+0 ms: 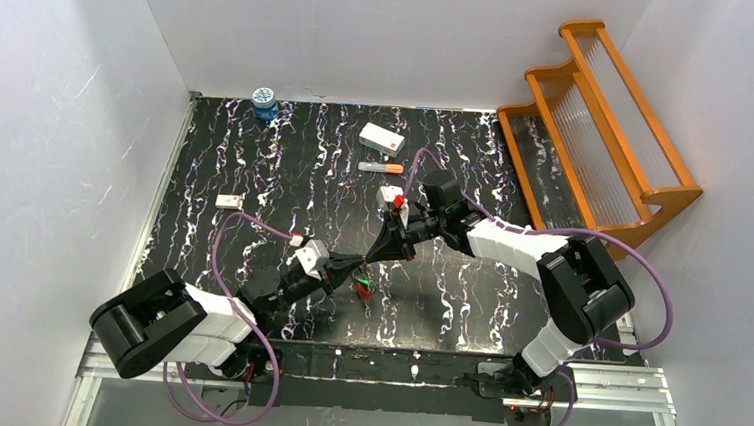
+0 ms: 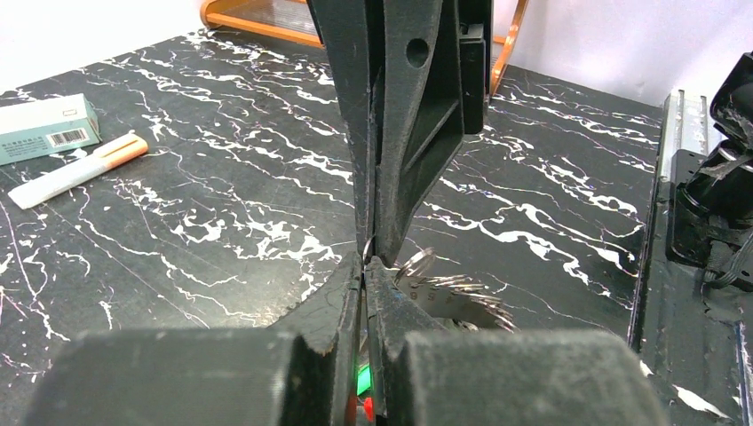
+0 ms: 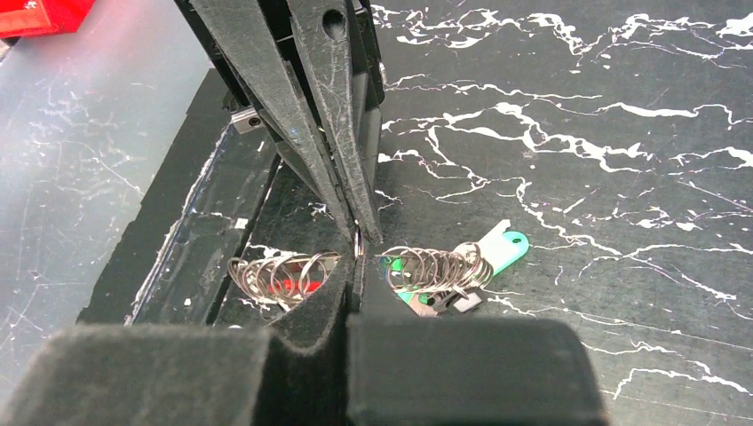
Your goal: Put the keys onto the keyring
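A black table (image 1: pixel 487 306) veined with white fills the middle of the overhead view, with an orange wooden rack (image 1: pixel 667 198) at its upper right corner. The two arms reach in from the bottom of the frame and meet just below the centre.

The left gripper (image 2: pixel 364 282) has its fingers pressed flat together, and so does the right gripper (image 3: pixel 353 277). They point at each other tip to tip. In both wrist views one thin wire loop sits pinched right where the two pairs of tips meet, so each gripper is clamped on the keyring (image 3: pixel 435 266).

A white box (image 1: pixel 381 137) lies in the upper middle of the overhead view, with an orange-tipped marker (image 1: pixel 381 167) just below it. A blue-lidded jar (image 1: pixel 265 101) stands at the table's far edge.

The keyring shows as a run of silver wire loops spreading to both sides of the pinch, low over the table just below the centre of the overhead view. Something red (image 3: pixel 293 286) shows through its left-hand loops in the right wrist view. A key with a green head (image 3: pixel 508 246) sticks out from the right end of the loops; whether it is threaded onto them I cannot tell.
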You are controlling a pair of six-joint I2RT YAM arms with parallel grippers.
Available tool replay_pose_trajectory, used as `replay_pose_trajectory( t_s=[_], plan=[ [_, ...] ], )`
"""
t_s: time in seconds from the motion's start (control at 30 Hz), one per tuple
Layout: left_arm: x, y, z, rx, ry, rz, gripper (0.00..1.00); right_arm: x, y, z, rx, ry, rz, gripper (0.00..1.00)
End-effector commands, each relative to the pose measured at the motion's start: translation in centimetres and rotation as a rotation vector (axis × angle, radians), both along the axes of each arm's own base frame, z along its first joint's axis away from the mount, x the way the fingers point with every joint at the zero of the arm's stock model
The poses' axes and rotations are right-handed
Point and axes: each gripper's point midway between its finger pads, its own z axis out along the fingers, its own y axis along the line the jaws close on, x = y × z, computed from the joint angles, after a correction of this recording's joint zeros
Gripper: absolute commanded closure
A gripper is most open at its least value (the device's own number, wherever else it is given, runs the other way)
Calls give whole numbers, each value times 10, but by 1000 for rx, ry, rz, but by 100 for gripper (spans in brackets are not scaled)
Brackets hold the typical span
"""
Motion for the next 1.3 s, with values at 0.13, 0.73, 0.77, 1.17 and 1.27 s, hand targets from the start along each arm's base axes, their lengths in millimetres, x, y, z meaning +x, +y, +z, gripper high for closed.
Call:
replay_pose_trajectory(
  t_s=[0.13, 0.73, 0.77, 1.17, 1.27],
  plan=[
    [-3, 10, 5, -28, -36, 27, 93, 3, 2, 9, -3, -17, 7, 99],
    [18, 10, -26, 183, -6, 89, 32, -6, -43, -76, -638, 6, -156, 99],
    [18, 10, -27, 193, -3, 88, 32, -6, -48, -81, -685, 3, -163, 99],
    [70, 72, 26, 353, -36, 512, 9, 7, -45, -96, -778, 14, -232, 99],
    [79, 103, 43, 383, -10, 677, 4, 7, -45, -97, -775, 16, -234, 99]
  ],
)
